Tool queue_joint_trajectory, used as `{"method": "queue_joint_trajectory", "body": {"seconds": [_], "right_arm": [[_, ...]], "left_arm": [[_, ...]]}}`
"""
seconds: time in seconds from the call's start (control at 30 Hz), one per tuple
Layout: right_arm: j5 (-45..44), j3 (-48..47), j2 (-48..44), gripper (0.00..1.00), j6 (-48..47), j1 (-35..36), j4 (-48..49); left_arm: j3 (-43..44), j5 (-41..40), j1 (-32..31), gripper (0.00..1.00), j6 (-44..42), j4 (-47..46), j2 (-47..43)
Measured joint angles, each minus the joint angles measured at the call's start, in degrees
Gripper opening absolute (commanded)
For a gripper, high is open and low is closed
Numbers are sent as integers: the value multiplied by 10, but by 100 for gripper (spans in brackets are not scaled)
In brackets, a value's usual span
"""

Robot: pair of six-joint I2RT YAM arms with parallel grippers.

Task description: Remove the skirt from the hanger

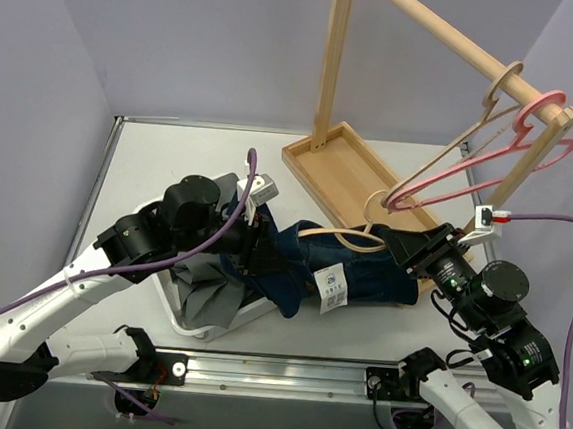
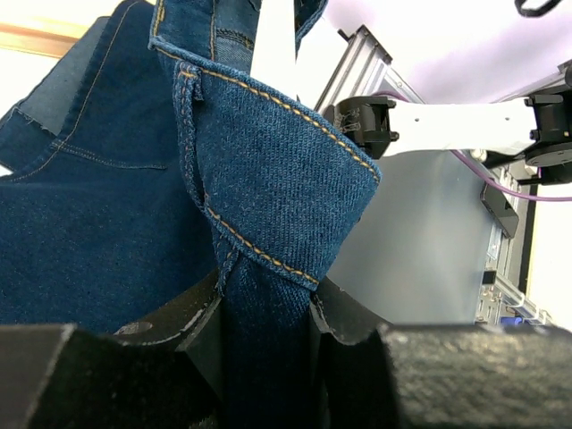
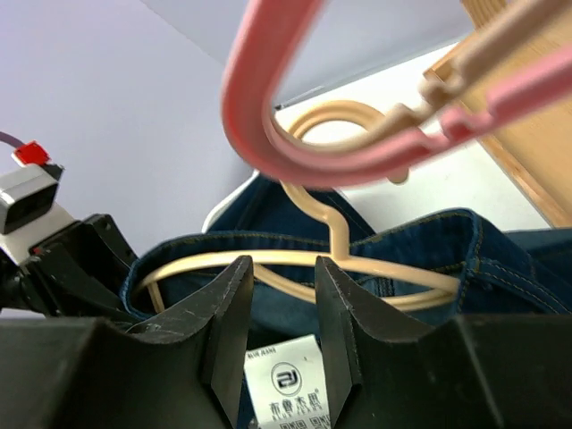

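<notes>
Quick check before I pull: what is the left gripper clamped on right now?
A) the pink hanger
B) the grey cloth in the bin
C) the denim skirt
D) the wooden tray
C: in the left wrist view, the left gripper has a stitched fold of the denim skirt pinched between its two sides.

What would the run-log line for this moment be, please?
left gripper: shut on skirt | right gripper: jaws at hanger, grip unclear | skirt: on hanger, not yet removed
</notes>
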State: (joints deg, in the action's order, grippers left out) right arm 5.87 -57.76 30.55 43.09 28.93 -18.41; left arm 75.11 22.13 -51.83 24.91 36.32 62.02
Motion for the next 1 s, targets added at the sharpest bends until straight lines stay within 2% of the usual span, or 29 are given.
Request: {"method": "queue_joint_trajectory", "body": {"seconds": [0.17,0.37,0.63,1.0], "right_arm": [[8,0,39,30,-1,0,38],[5,1,85,31,-9,0,40],[0,4,80,31,-16,0,39],[8,71,78,28,3,0,82]], "left_arm": [[0,-13,-11,2,2,0,0],[0,-41,-32,2,8,4,0],[0,-64,-48,2,13,2,-10],[0,-86,-51,2,23,4,-19]]}}
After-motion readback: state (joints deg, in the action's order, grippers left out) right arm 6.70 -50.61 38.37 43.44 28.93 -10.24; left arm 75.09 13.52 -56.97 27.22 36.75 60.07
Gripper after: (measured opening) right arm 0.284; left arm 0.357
